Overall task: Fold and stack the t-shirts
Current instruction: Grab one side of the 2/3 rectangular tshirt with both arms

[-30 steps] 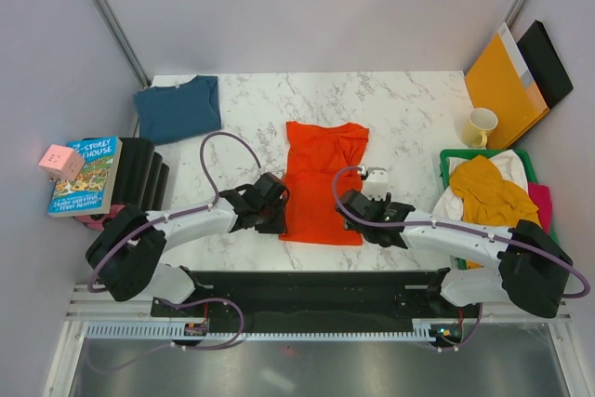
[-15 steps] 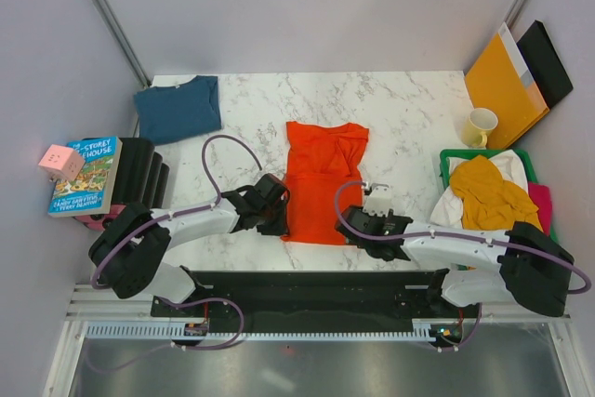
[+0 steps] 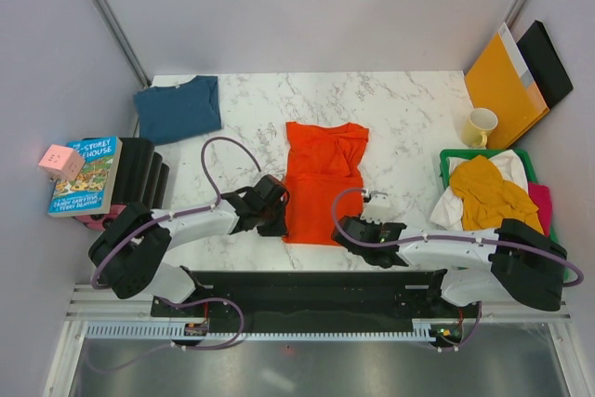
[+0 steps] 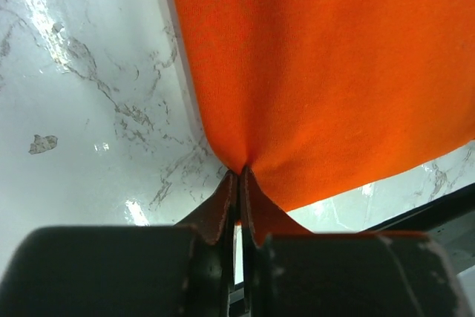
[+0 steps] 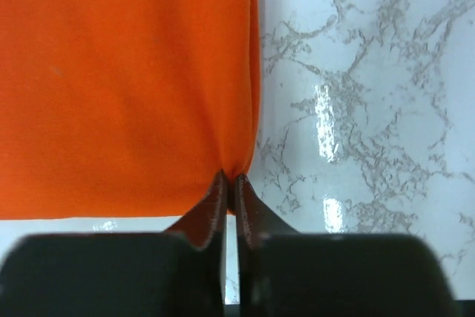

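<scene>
The orange-red t-shirt [image 3: 321, 178] lies lengthwise in the middle of the marble table, sides folded in. My left gripper [image 3: 282, 226] is shut on its near left corner; the cloth [image 4: 319, 72] puckers into the fingertips [image 4: 242, 177]. My right gripper [image 3: 342, 230] is shut on its near right corner, and the shirt [image 5: 126, 87] is pinched there in the same way [image 5: 230, 181]. A dark teal-blue t-shirt [image 3: 177, 109] lies folded at the far left. More t-shirts, mustard yellow [image 3: 491, 194], white and pink, are heaped in the green basket [image 3: 444, 157] on the right.
A book [image 3: 85, 176] and a pink block [image 3: 60, 162] rest on a black rack [image 3: 141, 171] at the left edge. A cream mug [image 3: 480, 126], an orange-yellow envelope [image 3: 502, 86] and a black folder [image 3: 548, 62] stand at the far right.
Both grippers have closed on the shirt's near corners. The right arm slid down to the hem, and the near hem has pulled slightly inward.
</scene>
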